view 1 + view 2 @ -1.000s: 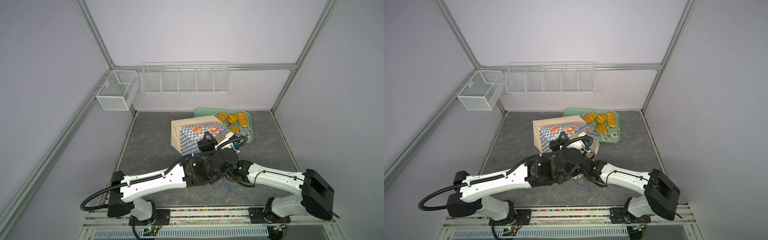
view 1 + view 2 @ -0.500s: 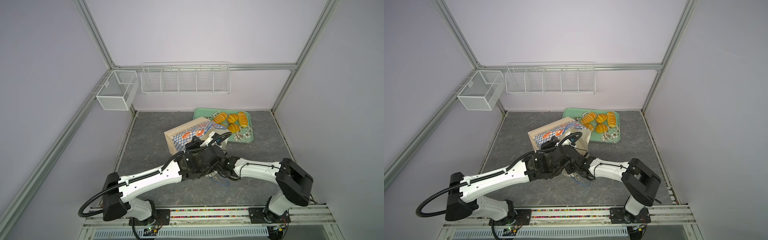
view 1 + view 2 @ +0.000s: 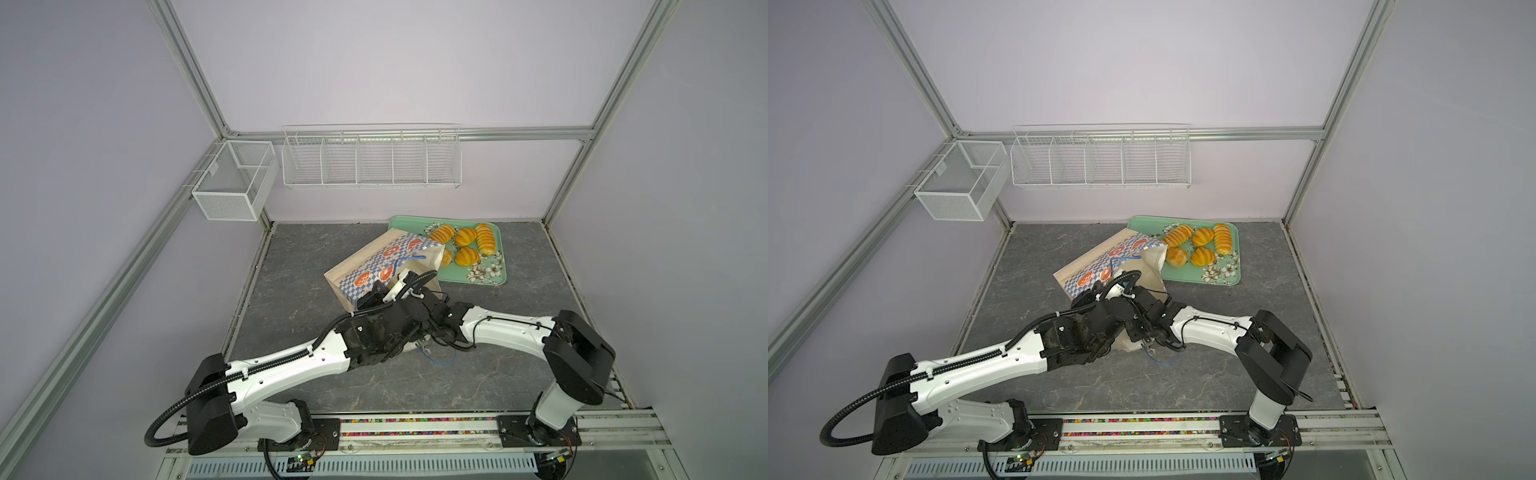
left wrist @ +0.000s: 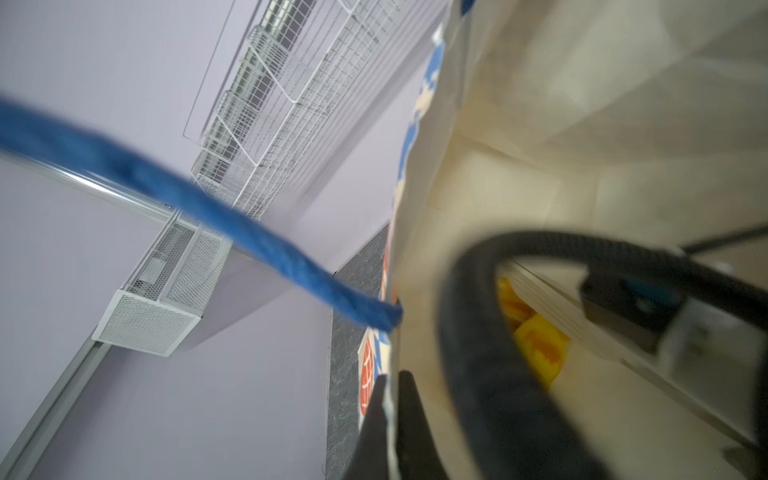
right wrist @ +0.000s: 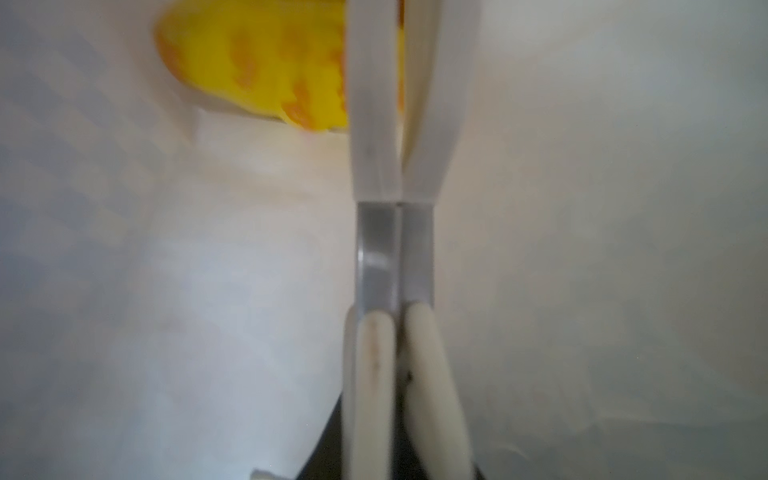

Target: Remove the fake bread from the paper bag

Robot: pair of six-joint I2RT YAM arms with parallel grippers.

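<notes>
Both arms stretch low over the worktop (image 3: pixel 316 257) & meet in the middle. In both top views the L wrist hides the R claw (image 5: pixel 399 444). L claw (image 4: pixel 391 386) is clenched on the rim of the paper bag (image 3: pixel 374 270), which lies tipped, far end just beside the green tray (image 3: pixel 494 272). R claw is inside the bag, clamped on the tongs (image 5: pixel 395 249), tips pressed together. Top views show five fake bread (image 3: pixel 1203 236) on the tray. Only the wrist views show one more fake bread (image 5: pixel 257 62) deep in the bag.

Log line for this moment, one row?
paper bag: tipped over | left gripper: shut on bag rim | right gripper: shut on tongs inside bag | bread: one seen in bag, five on tray
</notes>
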